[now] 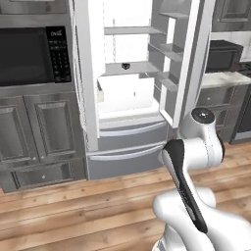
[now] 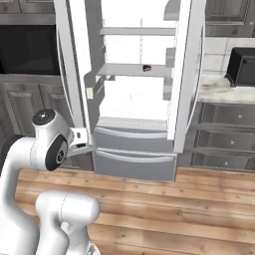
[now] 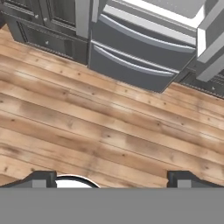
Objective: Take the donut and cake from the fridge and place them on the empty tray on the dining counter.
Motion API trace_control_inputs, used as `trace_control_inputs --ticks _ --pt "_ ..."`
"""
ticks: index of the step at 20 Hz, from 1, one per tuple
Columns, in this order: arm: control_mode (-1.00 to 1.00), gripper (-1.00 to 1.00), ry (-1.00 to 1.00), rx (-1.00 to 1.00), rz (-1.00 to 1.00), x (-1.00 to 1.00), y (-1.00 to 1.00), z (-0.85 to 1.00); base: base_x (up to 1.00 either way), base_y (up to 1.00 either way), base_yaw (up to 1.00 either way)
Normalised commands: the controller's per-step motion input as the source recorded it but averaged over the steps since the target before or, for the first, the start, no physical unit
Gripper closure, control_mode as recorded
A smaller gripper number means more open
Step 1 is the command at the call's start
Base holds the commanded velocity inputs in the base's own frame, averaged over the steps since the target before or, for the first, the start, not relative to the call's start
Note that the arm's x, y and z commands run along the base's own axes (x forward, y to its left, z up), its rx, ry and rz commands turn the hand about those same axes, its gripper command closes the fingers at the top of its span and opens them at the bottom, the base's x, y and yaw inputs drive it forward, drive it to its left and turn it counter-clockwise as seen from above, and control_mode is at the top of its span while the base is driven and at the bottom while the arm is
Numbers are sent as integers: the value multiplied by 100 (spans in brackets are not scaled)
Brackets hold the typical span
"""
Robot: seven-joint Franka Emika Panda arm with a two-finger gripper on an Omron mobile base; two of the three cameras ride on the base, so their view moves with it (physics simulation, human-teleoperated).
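**Fridge open, cake on a shelf, fingers spread and empty above the floor**

The fridge (image 1: 128, 88) was seen with both upper doors swung wide, its white interior lit and its two grey drawers (image 2: 134, 149) shut below. A small dark cake (image 1: 126, 65) was seen on a middle shelf (image 1: 125, 69), towards the centre; in the right base view the same cake (image 2: 147, 68) was shown with a reddish tint, near the front edge of that shelf. The donut could not be made out among the bright shelves.

The right door (image 1: 184, 63), with its empty bins, was seen standing out between the interior and the kitchen counter (image 1: 223, 78) beyond it, on which a black box-like appliance (image 1: 223, 55) was set. The left door (image 2: 74, 69) was shown edge-on, partly screening the dark cabinets (image 1: 34, 132) and the built-in microwave (image 1: 34, 54) on that side.

The arm (image 1: 196, 147) was folded low in front of the drawers, well below the cake's shelf. In the hand view the gripper (image 3: 113, 180) was pointed down at the wooden floor (image 3: 109, 127), with the drawer fronts at the top of that view. The fingers (image 3: 41, 179) were held wide apart, one at each lower corner, and nothing was held between them.
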Motion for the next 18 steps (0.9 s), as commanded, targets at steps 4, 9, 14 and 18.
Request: trace_control_inputs --ticks 4,9,14,18 --pt "100 -100 0 0 0 0 0 0 30 -36 11" --pt "100 -100 0 0 0 0 0 0 39 -25 9" --pt "100 -100 0 0 0 0 0 0 41 -15 0" --pt "100 -100 0 0 0 0 0 0 49 -8 -9"
